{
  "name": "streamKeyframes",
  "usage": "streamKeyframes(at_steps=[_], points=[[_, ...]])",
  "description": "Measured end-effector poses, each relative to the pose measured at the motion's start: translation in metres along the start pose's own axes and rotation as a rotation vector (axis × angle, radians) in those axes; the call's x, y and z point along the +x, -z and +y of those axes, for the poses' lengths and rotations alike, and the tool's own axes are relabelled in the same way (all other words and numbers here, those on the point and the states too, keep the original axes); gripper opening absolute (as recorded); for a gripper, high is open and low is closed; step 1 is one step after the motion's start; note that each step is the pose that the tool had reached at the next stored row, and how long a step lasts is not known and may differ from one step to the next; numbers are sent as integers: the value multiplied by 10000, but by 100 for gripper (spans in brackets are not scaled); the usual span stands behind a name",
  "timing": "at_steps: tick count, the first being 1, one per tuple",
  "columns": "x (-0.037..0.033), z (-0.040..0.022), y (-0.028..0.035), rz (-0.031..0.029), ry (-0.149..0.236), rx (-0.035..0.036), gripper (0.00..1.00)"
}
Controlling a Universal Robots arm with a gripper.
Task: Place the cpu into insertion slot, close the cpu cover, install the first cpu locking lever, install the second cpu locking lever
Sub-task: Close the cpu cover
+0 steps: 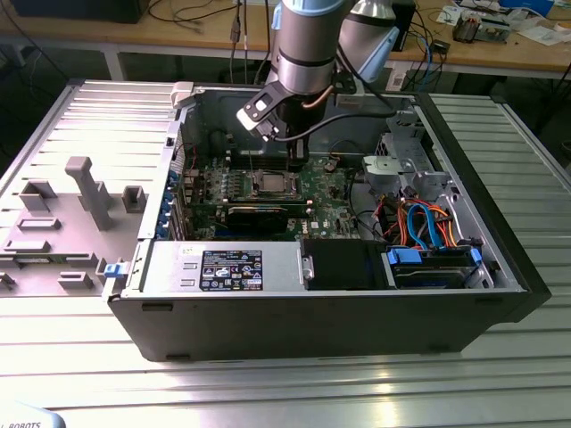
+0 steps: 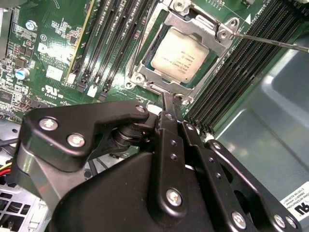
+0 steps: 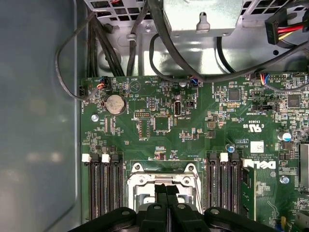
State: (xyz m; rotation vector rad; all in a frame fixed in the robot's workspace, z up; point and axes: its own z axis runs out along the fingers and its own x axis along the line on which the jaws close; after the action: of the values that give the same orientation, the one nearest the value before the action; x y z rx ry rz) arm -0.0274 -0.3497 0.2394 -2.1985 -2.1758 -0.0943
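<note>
A silvery ribbed metal worktop (image 1: 357, 392) spans the lower frame and both sides. An open black computer case (image 1: 312, 325) lies on it at centre. Grey blocks (image 1: 89, 192) stand at middle left, and a white object (image 1: 27, 419) sits in the lower-left corner.

— What sort of place is this?
— A robotics lab or electronics workshop. An open computer case (image 1: 330, 294) lies on a ribbed aluminium table (image 1: 500, 357) under 1 robot arm (image 1: 303, 45).
— What else shows it?
— Wooden workbenches (image 1: 500, 53) along the top of the exterior view, strewn with cables (image 1: 192, 13) (small electronics at upper right), plus grey fixture blocks (image 1: 85, 192) at the exterior view's left.
</note>
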Motion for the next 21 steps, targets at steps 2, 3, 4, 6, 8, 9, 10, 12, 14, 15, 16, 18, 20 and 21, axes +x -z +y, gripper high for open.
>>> streamKeyframes(at_steps=[2,3,4,6,8,9,10,12,14,15,16,18,20,21], points=[[0,-7,-2,0,0,0,11],[0,-8,-3,0,1,0,11],[0,-11,-4,0,1,0,11],[-1,-17,-6,0,0,0,11],[-1,-21,-7,0,0,0,11],[-1,-25,-8,1,0,0,11],[-1,-30,-13,1,0,0,11],[-1,-31,-15,1,1,0,11],[-2,-35,-21,0,-1,0,11],[-2,-36,-22,0,0,-1,11],[-2,-38,-27,0,0,0,11],[-3,-38,-29,1,0,0,11],[-2,-38,-31,1,0,0,11],[-3,-38,-32,1,0,0,11]])
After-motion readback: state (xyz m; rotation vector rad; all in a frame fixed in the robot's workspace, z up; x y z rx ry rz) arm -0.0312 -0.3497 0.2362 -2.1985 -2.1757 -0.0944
